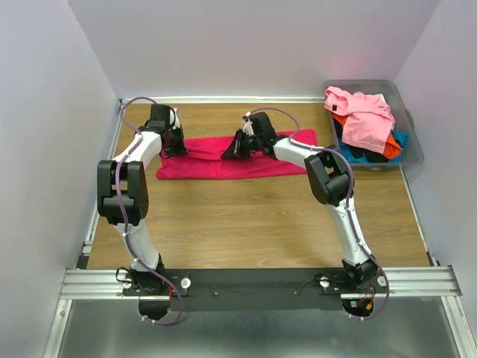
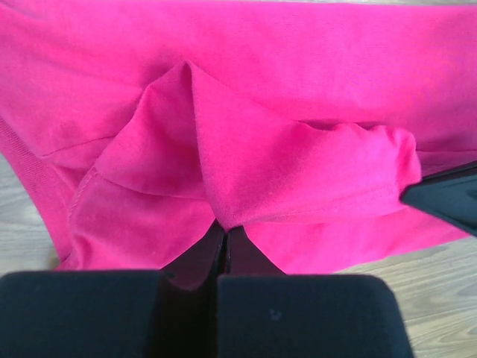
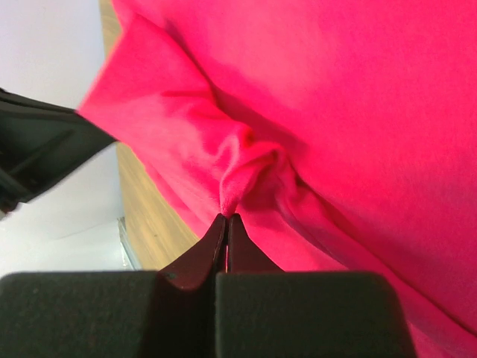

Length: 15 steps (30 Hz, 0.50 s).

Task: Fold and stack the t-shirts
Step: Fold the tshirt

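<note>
Early days: left fingers and right fingers clamp the crimson shirt mid-fold on the counter, other shirts wait in the bin.

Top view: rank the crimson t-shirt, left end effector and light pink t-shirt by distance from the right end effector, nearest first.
1. Crimson t-shirt: pinched in the right end effector.
2. Left end effector: to the left, gripping the same shirt.
3. Light pink t-shirt: far right, atop the pile in the bin.
</note>
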Tool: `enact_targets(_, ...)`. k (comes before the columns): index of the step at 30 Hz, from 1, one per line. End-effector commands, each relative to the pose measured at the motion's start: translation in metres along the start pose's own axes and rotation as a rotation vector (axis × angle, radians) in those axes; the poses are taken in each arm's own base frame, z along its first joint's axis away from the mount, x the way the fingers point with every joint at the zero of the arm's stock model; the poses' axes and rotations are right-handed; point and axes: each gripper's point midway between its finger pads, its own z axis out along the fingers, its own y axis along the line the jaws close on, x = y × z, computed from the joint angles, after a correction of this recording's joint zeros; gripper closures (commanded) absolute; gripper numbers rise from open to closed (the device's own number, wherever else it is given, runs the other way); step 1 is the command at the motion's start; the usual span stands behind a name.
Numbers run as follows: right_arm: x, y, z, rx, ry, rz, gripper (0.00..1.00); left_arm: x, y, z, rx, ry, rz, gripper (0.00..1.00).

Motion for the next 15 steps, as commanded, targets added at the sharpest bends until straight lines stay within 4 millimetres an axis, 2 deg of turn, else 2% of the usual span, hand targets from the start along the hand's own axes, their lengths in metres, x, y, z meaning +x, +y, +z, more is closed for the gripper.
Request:
enact_targets(1,0.014,0.005,-0.006,0.014,0.025,0.037,0.97,0.000,0.003,-0.002,-0.001,0.022,-0.024,1.00)
enact_targets(5,0.018,0.004,-0.008,0.018,0.032,0.048,0.97,0.004,0.005,-0.003,-0.007,0.046,-0.027,1.00)
enact_targets(10,0.017,0.010,-0.011,0.008,0.033,0.044,0.97,-0.005,0.013,-0.013,-0.069,0.026,-0.006,1.00)
enact_targets(13,0.022,0.009,-0.009,0.011,0.042,0.046,0.97,0.001,0.015,-0.010,-0.071,0.040,-0.011,1.00)
enact_targets(15,0.025,0.009,-0.008,0.010,0.049,0.047,0.97,0.012,0.016,-0.005,-0.063,0.065,-0.014,1.00)
